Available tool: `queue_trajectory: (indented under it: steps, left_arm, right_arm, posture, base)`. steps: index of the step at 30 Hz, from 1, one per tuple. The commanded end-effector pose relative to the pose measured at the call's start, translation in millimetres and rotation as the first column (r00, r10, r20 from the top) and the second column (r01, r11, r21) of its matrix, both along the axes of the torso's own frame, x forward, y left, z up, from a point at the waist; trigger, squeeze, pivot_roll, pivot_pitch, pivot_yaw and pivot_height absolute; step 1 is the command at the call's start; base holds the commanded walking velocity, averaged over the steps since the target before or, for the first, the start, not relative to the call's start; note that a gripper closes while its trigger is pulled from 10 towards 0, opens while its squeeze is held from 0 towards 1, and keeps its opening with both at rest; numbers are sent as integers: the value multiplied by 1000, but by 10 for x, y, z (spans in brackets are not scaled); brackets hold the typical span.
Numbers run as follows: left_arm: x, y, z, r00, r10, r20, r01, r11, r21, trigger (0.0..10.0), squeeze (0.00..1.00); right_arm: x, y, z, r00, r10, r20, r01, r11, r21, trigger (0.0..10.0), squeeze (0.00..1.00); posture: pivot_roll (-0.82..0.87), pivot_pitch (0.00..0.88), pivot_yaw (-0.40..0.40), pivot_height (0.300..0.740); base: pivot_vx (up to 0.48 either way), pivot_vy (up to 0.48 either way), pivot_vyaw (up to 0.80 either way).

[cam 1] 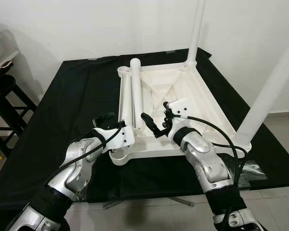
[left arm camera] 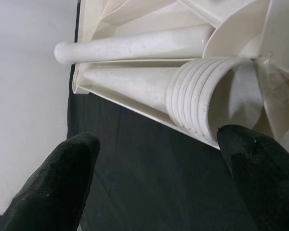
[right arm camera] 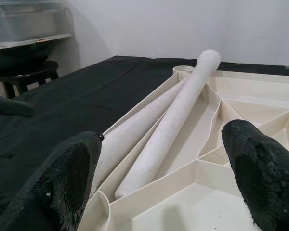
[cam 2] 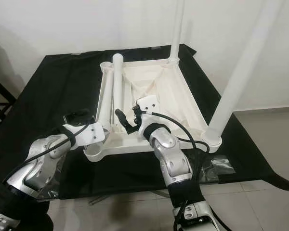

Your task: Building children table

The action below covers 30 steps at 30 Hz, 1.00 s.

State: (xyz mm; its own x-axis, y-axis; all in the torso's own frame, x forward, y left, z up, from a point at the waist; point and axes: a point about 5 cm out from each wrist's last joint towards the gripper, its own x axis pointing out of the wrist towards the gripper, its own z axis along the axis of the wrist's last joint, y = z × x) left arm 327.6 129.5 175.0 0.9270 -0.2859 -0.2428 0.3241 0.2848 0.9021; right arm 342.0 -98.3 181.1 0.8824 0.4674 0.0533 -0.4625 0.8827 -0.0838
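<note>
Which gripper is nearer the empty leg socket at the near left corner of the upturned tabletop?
Left. The left gripper hovers open just above and left of that socket; the right gripper is open farther right, over the tabletop's ribbed underside.

Plain white walls, pale tiled floor — a dark stool at the left.

Upturned tabletop lies on worktop, centre. Two fitted legs stand upright at its right corners: one far, one near. Two loose legs lie side by side inside tabletop along left edge: outer leg, inner leg. Left hand beside near-left corner; right hand over near edge. Stool left of worktop.
</note>
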Motion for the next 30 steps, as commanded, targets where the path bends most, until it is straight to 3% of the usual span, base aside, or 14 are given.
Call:
queue_trajectory:
  steps: [1,18,30]
  left_arm:
    - [6,13,-24,1000,4,-4,-4,1000,-1,10000,0]
    - [86,-139,-162,1000,-6,-14,6,1000,-19,10000,0]
    - [307,-256,-203,999,22,30,-22,1000,0,10000,0]
  right_arm:
    - [-12,48,-5,1000,13,-7,-13,1000,0,10000,0]
    - [-20,59,1,1000,15,-4,-15,1000,1,10000,0]
    - [-33,77,-17,1000,22,-14,-22,1000,1,10000,0]
  posture:
    - [-21,78,57,740]
    - [-27,78,59,740]
    - [-30,85,58,740]
  base:
    - [0,0,0]
    - [0,0,0]
    - [0,0,0]
